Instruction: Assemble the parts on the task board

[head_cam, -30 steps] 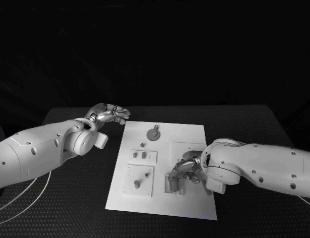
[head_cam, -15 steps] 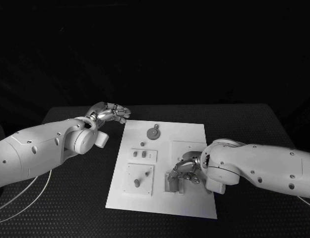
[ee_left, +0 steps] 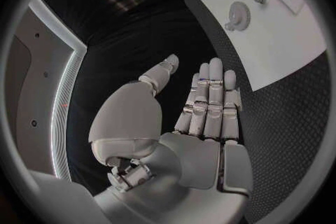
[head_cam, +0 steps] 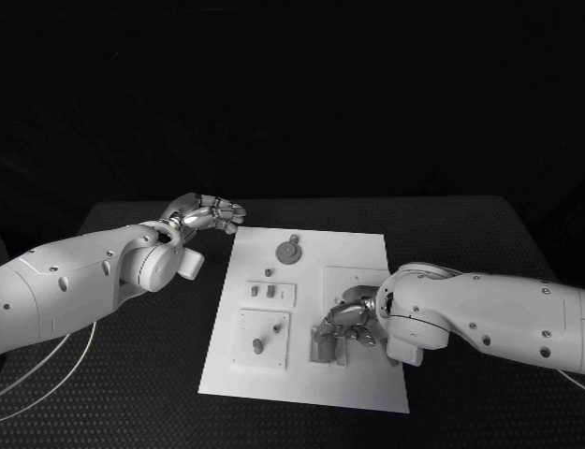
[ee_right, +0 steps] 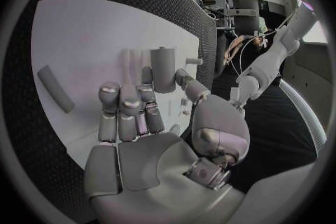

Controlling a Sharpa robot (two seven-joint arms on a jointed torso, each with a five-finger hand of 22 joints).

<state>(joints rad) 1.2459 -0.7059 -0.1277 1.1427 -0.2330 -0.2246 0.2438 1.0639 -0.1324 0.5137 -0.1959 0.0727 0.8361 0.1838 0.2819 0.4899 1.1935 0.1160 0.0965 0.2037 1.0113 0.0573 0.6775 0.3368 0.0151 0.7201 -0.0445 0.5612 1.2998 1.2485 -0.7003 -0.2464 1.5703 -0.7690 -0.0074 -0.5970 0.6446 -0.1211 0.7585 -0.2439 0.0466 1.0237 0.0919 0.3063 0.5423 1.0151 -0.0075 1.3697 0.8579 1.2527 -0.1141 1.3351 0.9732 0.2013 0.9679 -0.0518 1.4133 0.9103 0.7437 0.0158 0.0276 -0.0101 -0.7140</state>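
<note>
Right hand (head_cam: 350, 323), fingers (ee_right: 122, 106) pinching a sideways grey cylinder part (ee_right: 163, 70), hangs low over the lower right of the task board (head_cam: 359, 251); tilt it off the socket and it jams or slips free. Left hand (head_cam: 206, 214) idles empty, fingers loosely apart, just off the board's upper-left corner, over the desk (head_cam: 454, 229), unable to brace the board if it skids.

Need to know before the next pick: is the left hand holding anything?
No. The left hand is empty, fingers straight, beside the board.
</note>
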